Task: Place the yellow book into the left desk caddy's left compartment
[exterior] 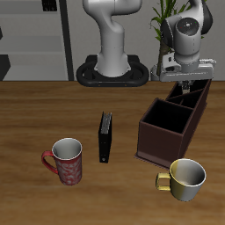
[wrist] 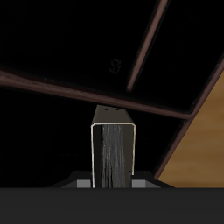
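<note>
Gripper (exterior: pixel 185 85) hangs over the back end of the desk caddy (exterior: pixel 167 141), clenched on the yellow book (wrist: pixel 114 156), which the wrist view shows standing upright between the fingers, its greyish face and pale rim turned to the camera, with the caddy's dark interior and a thin divider (wrist: pixel 144 48) beyond it. In the exterior view the book is only a thin sliver under the fingers, at about one o'clock from the table's centre, so its exact height over the caddy's rim is hard to tell; it appears to be above or just entering the back section, not yet resting on the floor of any compartment. By my reading the pick-up and carry are done, and what is left is the final lowering into the left compartment and the release; whether the book is lined up with that compartment or with the neighbouring one cannot be settled from these views. Elsewhere, a black book (exterior: pixel 105 137) stands near the table's middle, a red mug (exterior: pixel 65 161) sits at about seven o'clock, and a yellow mug (exterior: pixel 185 178) sits at about five o'clock, just in front of the caddy.
</note>
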Robot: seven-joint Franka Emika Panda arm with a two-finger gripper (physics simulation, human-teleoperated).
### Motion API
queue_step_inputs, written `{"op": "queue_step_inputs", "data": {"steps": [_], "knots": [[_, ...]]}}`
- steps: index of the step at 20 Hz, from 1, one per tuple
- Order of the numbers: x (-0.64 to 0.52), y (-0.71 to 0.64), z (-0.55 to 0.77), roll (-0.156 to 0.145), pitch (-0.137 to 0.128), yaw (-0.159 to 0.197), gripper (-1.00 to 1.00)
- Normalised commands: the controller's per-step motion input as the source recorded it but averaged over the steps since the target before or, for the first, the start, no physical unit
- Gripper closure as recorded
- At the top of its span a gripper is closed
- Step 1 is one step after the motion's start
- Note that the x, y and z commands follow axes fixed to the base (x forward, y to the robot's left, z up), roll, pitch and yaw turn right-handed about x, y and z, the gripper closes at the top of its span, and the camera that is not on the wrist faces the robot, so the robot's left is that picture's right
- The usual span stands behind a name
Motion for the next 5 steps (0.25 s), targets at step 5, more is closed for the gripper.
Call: {"op": "queue_step_inputs", "data": {"steps": [5], "knots": [[0.04,-0.08,0.05,-0.024,0.006,0.001,-1.00]]}}
